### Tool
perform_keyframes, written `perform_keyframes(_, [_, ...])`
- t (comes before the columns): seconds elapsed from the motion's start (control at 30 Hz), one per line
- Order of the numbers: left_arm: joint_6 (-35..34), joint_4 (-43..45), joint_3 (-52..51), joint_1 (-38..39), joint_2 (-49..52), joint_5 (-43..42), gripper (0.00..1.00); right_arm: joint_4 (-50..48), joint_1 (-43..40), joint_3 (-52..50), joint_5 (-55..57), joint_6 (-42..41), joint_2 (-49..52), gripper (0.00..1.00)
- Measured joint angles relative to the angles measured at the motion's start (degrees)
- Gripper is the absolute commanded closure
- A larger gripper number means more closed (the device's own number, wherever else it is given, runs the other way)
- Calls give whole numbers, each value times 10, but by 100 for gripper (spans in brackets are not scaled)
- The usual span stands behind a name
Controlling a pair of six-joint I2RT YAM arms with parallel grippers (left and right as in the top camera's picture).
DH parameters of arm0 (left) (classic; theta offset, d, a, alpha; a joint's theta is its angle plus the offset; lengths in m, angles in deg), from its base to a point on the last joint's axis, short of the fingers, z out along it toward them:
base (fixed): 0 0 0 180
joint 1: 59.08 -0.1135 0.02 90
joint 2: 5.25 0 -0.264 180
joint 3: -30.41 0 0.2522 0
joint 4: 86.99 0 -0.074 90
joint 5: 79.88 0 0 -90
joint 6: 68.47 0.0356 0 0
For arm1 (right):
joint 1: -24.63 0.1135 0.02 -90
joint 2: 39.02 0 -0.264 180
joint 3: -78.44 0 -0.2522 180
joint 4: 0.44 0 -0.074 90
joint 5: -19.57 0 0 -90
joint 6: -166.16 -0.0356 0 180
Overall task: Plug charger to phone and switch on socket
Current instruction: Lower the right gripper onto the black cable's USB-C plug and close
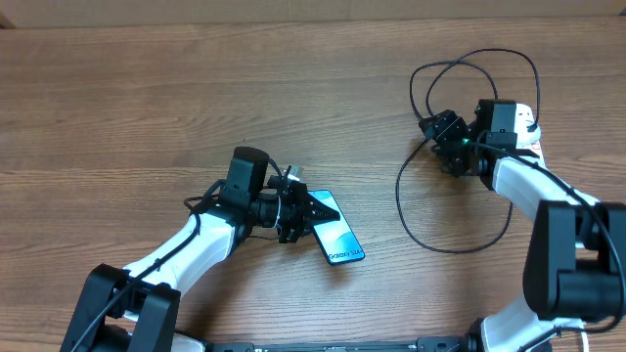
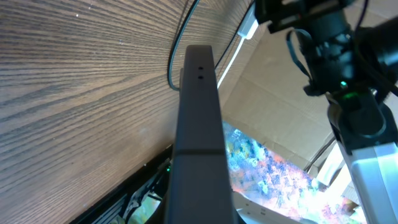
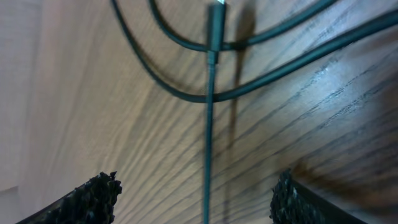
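Note:
The phone (image 1: 339,238), with a light blue screen, is held up above the table near the middle, its upper end between my left gripper's (image 1: 301,211) fingers. In the left wrist view I see the phone (image 2: 199,124) edge-on as a dark bar, held shut. The thin black charger cable (image 1: 403,200) loops on the table at the right. My right gripper (image 1: 440,130) is open low over it; the cable (image 3: 207,124) runs between the fingers (image 3: 199,199), with the connector tip (image 3: 216,18) ahead. The socket is mostly hidden behind my right arm; a white piece (image 1: 529,119) shows.
The wooden table (image 1: 147,98) stretches bare to the left and back. More cable loops (image 1: 479,64) lie behind my right gripper. In the left wrist view the right arm (image 2: 348,93) stands ahead, past the table edge and cardboard.

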Motion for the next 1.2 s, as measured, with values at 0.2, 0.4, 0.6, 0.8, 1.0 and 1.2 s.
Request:
perform_keyframes(0.2, [-2, 0, 0, 0, 0, 7, 96, -35, 0, 0, -3, -3, 17, 36])
perform_keyframes(0.4, [-15, 0, 0, 0, 0, 13, 96, -63, 0, 0, -5, -3, 32, 41])
perform_keyframes(0.6, [-17, 0, 0, 0, 0, 15, 96, -71, 0, 0, 1, -3, 37, 52])
perform_keyframes(0.8, [-17, 0, 0, 0, 0, 17, 96, -78, -1, 2, 2, -2, 59, 61])
perform_keyframes(1.0, [-17, 0, 0, 0, 0, 19, 96, -83, -2, 9, -9, -2, 69, 66])
perform_keyframes(1.2, [-17, 0, 0, 0, 0, 23, 96, -84, -2, 9, -8, -2, 72, 73])
